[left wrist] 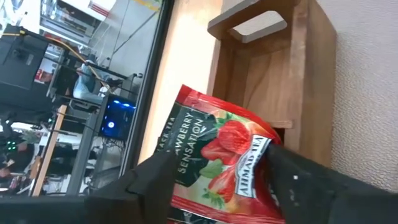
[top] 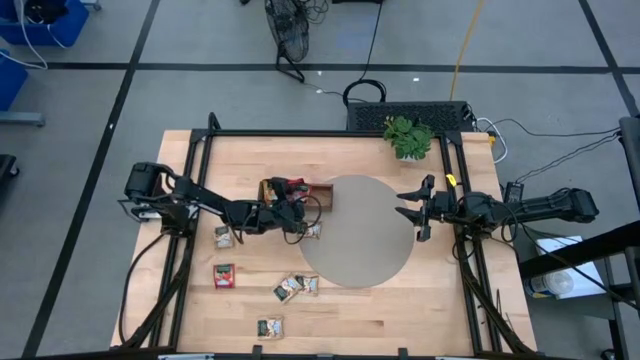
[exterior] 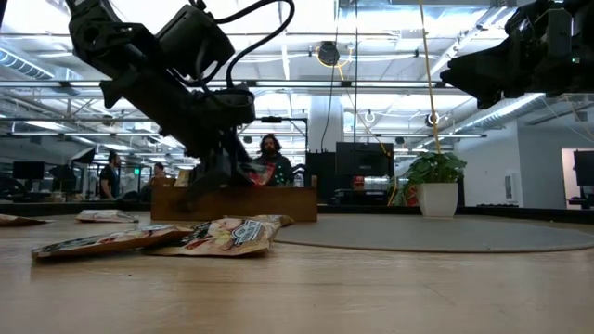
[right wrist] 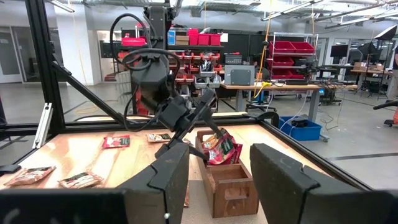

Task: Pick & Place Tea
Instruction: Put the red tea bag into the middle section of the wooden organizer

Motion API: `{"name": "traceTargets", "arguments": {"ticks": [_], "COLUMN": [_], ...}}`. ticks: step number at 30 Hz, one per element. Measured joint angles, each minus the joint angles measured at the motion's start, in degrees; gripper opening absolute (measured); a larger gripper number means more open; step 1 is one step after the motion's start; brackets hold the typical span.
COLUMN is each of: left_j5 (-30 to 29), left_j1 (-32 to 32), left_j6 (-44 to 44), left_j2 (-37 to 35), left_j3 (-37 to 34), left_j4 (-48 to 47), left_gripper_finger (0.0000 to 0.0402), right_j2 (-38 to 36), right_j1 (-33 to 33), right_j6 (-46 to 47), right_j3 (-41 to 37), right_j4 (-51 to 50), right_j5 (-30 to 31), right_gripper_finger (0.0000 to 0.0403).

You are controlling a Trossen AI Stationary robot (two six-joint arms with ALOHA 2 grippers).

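Now the red tea sachet sits between the left claw's fingers.

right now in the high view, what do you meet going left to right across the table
red sachet → left gripper over the wooden tray → round grey mat → potted plant → right gripper, fingers open, nothing between them

The red tea sachet apparently reads "STRAWBERRY SENSATION" and "AHMAD TEA".
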Motion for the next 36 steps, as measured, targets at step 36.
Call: {"name": "traceTargets", "arguments": {"ticks": [36], "left_j5": [6.4], "left_j1": [1.4], "left_j6": [-9.4], "left_j2": [-10.9], "left_j3": [10.5], "left_j4": [-25.1], "left_gripper_finger": [0.0224], "right_j2": [0.0], "right_j1": [0.0], "right_j6": [0.0], "right_j3": [0.0], "right_j4": [0.0], "right_j5": [0.0], "right_gripper_finger": [0.0155]}}
